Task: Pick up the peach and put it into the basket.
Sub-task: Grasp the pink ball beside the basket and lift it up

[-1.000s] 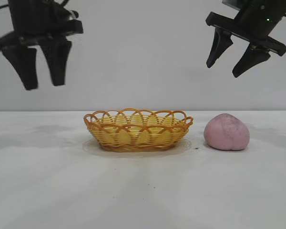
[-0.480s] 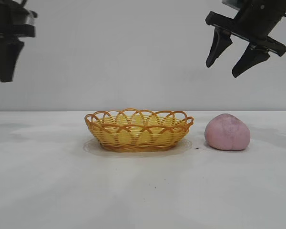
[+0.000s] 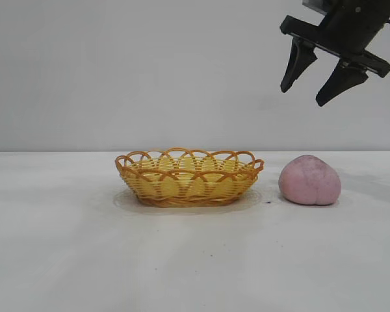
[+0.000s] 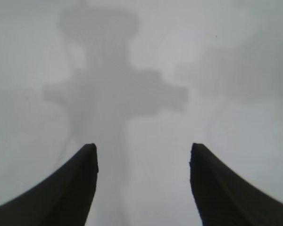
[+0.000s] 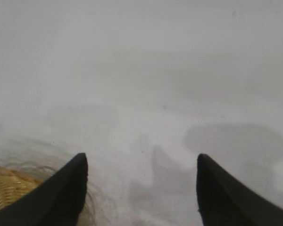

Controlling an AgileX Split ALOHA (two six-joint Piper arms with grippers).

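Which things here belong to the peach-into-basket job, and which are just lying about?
Belong to the job:
- peach, on the table right of the basket
- basket, empty
- right gripper, open, high above the peach

Lying about:
- nothing but the bare table

I can't see my left arm from the exterior camera. The right arm is cut off by the top edge. The right wrist camera catches just a sliver of the basket, blurred.
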